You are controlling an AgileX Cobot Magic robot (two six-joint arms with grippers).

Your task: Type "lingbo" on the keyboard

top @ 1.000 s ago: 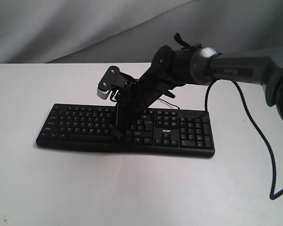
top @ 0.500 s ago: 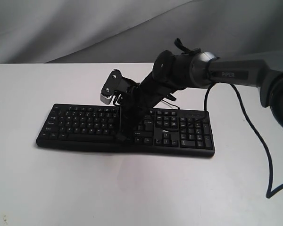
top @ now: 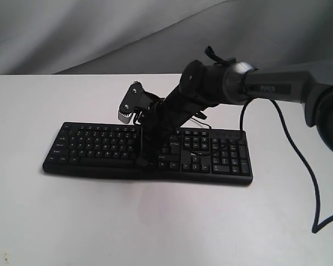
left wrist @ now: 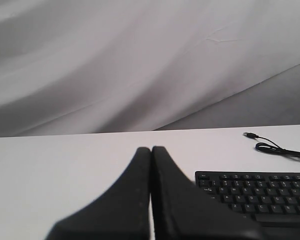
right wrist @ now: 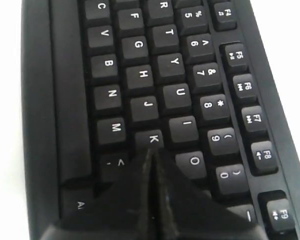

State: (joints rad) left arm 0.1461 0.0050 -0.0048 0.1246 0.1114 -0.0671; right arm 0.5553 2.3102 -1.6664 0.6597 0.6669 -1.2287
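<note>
Black keyboard (top: 94,145) lies flat on the white counter (top: 155,221), its long side running across the exterior view and the number pad at the right end. The right arm (top: 266,87) comes in from the right and slopes down over the middle of the keyboard.

Right gripper (right wrist: 151,162): fingers pressed tight together, nothing held. The joined tip sits at the edge of the K key (right wrist: 151,138), with the comma key (right wrist: 112,165) on one side and the O key (right wrist: 192,161) on the other. Cannot tell whether the tip is pressing a key.

Left gripper (left wrist: 151,152): fingers closed against each other, empty, off beyond one end of the keyboard and clear of it.

A thin black cable (left wrist: 280,149) loops on the counter behind the keyboard, its plug lying loose. Grey cloth (top: 100,33) hangs as a backdrop.
</note>
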